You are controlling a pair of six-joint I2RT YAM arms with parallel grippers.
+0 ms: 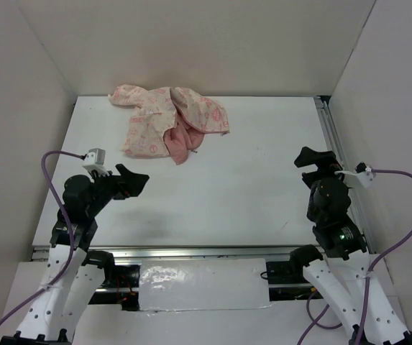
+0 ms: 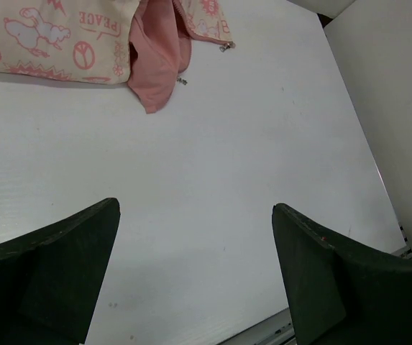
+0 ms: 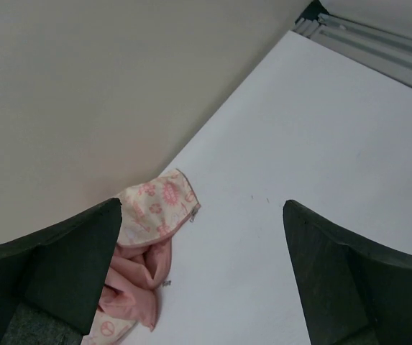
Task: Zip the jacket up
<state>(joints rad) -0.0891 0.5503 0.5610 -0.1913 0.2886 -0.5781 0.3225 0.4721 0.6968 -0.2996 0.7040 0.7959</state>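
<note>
The jacket (image 1: 168,121) lies crumpled at the back of the white table, left of centre, cream with pink prints and salmon lining showing. It is unzipped; metal zipper ends (image 2: 226,47) show at its edge. It also shows in the left wrist view (image 2: 83,39) and the right wrist view (image 3: 148,237). My left gripper (image 1: 135,180) is open and empty, near the table's left side, short of the jacket. My right gripper (image 1: 313,159) is open and empty at the right side, far from the jacket.
White walls enclose the table on the left, back and right. A metal rail (image 1: 335,144) runs along the right edge and another (image 1: 191,253) along the front. A foil-covered panel (image 1: 202,286) lies between the arm bases.
</note>
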